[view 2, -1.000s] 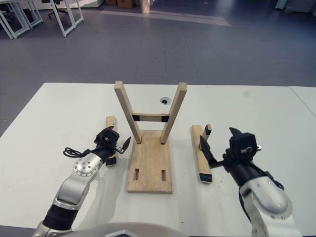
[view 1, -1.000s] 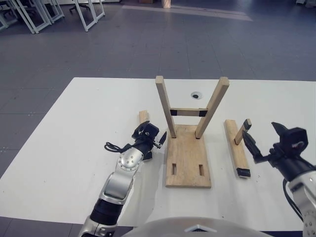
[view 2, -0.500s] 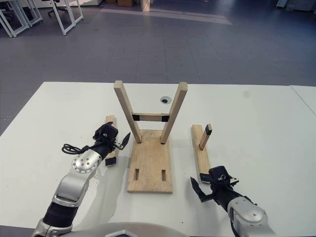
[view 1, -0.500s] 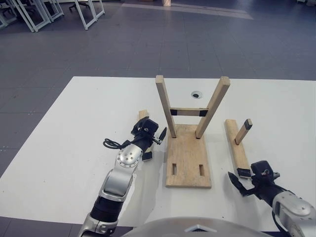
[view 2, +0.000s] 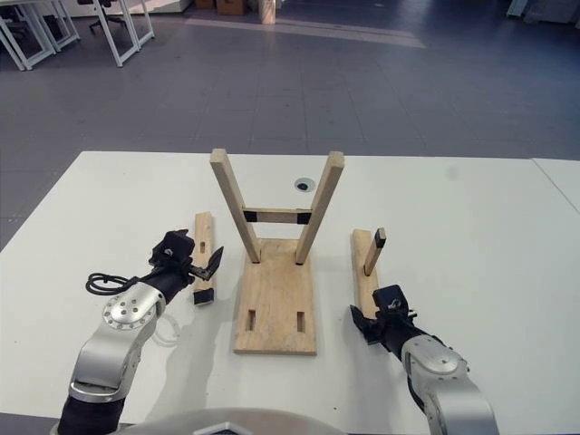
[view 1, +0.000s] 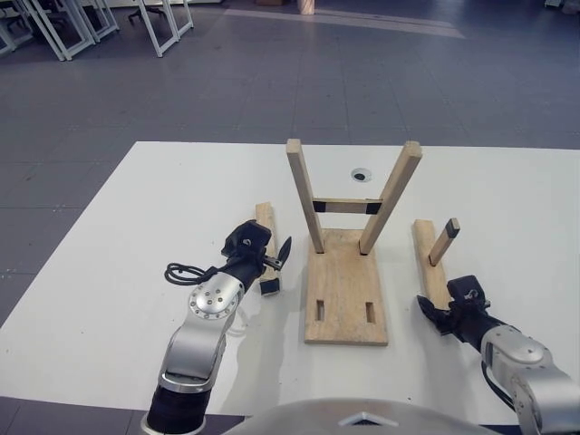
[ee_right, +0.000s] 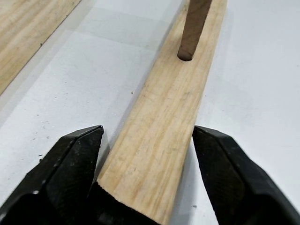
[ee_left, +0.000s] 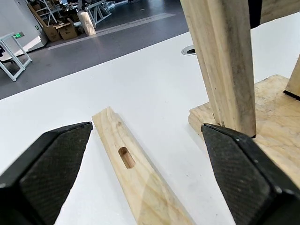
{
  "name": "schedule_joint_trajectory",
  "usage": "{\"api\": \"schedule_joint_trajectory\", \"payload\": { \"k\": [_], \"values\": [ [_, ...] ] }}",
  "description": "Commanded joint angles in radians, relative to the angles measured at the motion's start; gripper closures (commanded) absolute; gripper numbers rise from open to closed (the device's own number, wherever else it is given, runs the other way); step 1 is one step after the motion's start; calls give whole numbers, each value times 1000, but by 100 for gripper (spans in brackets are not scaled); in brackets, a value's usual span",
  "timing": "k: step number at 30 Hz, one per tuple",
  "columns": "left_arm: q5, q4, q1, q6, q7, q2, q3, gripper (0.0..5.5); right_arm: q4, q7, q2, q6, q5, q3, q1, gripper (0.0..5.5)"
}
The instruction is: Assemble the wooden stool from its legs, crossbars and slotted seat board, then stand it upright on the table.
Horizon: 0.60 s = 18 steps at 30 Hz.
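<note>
The slotted seat board [view 1: 344, 288] lies flat mid-table with two legs [view 1: 304, 193] standing in its far slots, joined by a crossbar [view 1: 345, 206]. A loose leg [view 1: 265, 220] with a slot hole [ee_left: 125, 158] lies left of the board. My left gripper [view 1: 269, 260] is open in the air above it, not around it. Right of the board lies another leg [view 1: 428, 258] with a short crossbar [view 1: 444, 240] pegged into it. My right gripper [view 1: 446, 313] is open around that leg's near end [ee_right: 161, 145], its fingers [ee_right: 70, 173] close beside it.
The white table [view 1: 163, 208] has a round cable hole [view 1: 362, 173] behind the stool. A black cable [view 1: 181, 270] loops beside my left wrist. Two slots [view 1: 344, 311] in the board's near half stand unfilled. Bare floor and metal frames lie beyond the far edge.
My right arm has come down from above the table and set its gripper around the near end of the right leg. My left gripper has moved a little to the left and up.
</note>
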Motion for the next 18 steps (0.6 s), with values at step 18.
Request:
{"api": "schedule_joint_trajectory", "payload": {
  "k": [18],
  "values": [
    [-940,38,-216,499,-513,236,471,120,314,256,-28,195,881,-506,-653,338]
  ]
}}
